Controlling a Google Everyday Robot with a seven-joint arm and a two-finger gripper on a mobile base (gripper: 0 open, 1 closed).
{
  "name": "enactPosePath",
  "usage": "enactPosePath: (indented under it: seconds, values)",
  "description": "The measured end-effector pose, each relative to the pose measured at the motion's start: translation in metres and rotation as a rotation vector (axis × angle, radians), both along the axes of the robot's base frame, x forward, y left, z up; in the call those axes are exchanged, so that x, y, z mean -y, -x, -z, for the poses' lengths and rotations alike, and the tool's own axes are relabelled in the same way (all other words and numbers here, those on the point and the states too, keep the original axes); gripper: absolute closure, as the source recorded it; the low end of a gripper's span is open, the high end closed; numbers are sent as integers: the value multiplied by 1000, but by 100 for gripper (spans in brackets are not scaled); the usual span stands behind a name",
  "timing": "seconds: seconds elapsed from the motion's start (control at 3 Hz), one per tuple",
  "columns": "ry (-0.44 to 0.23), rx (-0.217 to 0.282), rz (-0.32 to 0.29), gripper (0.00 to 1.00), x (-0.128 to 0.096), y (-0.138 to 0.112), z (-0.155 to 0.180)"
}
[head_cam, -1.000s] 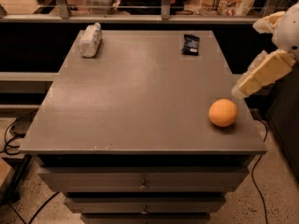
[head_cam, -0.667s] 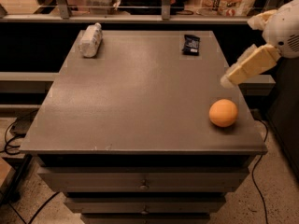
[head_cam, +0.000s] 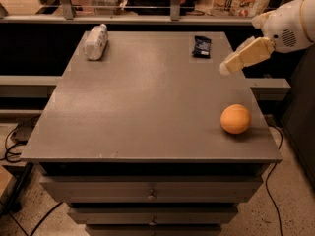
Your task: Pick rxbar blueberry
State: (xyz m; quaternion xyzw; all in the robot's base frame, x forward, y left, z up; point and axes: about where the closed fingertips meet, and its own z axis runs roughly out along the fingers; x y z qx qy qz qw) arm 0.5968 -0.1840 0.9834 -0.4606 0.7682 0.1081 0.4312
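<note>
- Camera view: the gripper (head_cam: 232,63) reaches in from the right, hanging above the table (head_cam: 147,107) near its right edge, toward the far right corner.
- It points down and left. It is set wide open; it holds nothing that can be seen.
- The white arm (head_cam: 288,23) behind it sits beyond the table's right edge.
- The rxbar blueberry (head_cam: 202,46) lies flat near the far edge, right of its middle. It is left of the gripper's tip and apart from it.
- An orange ball (head_cam: 235,119) rests near the right edge, toward the near right corner, well apart from the bar.
- A whitish wrapped bundle (head_cam: 96,42) lies by the far left corner.
- Drawers (head_cam: 152,193) show below the near edge.
</note>
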Motion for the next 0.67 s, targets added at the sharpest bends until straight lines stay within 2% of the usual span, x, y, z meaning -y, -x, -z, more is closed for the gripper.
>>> enactPosePath:
  seconds: [0.33, 0.67]
  values:
    - [0, 0, 0, 0, 0, 0, 0]
    - [-33, 14, 22, 0, -2, -7, 0]
